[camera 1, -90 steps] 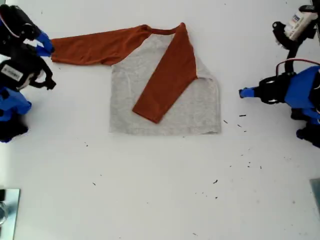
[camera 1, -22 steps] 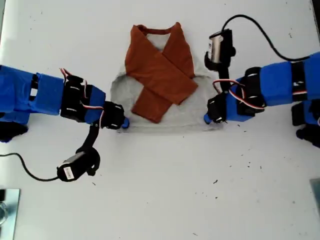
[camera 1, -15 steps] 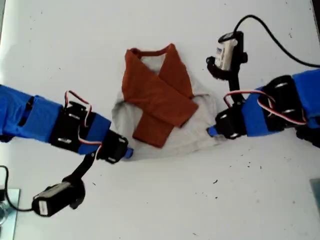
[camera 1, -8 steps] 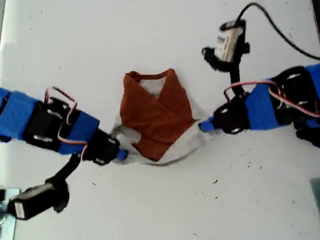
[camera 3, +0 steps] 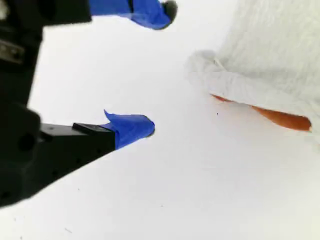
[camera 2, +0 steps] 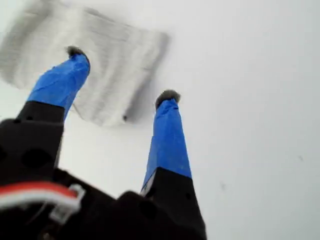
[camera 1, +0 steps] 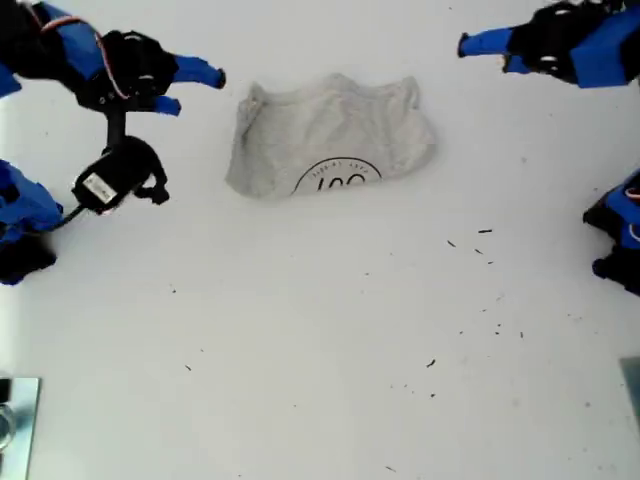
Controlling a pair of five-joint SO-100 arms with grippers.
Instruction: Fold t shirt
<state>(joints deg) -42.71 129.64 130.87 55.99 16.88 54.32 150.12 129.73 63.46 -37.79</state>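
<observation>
The t shirt (camera 1: pixel 330 130) lies folded in half on the white table (camera 1: pixel 320 350), grey side up, with the black circular print (camera 1: pixel 340 180) at its near edge. My first gripper (camera 1: pixel 483 55) is open at the exterior view's upper right, clear of the shirt; its wrist view shows the blurred grey shirt (camera 2: pixel 120 50) beyond the spread gripper (camera 2: pixel 121 74). My second gripper (camera 1: pixel 198 90) is open at the exterior view's upper left, just off the shirt's bunched corner. Its wrist view shows the gripper (camera 3: pixel 157 69) empty, the grey shirt (camera 3: pixel 270 55) close by and an orange edge (camera 3: pixel 280 117) under the fold.
A wrist camera (camera 1: pixel 115 180) hangs under the arm at the exterior view's left. Blue arm bases stand at the left edge (camera 1: pixel 25 225) and the right edge (camera 1: pixel 620 240). A metal object (camera 1: pixel 15 415) sits at the exterior view's lower left. Black specks (camera 1: pixel 480 240) dot the table.
Both grippers held the hem corners, carried them over the crossed orange sleeves toward the collar and let go. The shirt now lies folded with the print up, and both arms have drawn back.
</observation>
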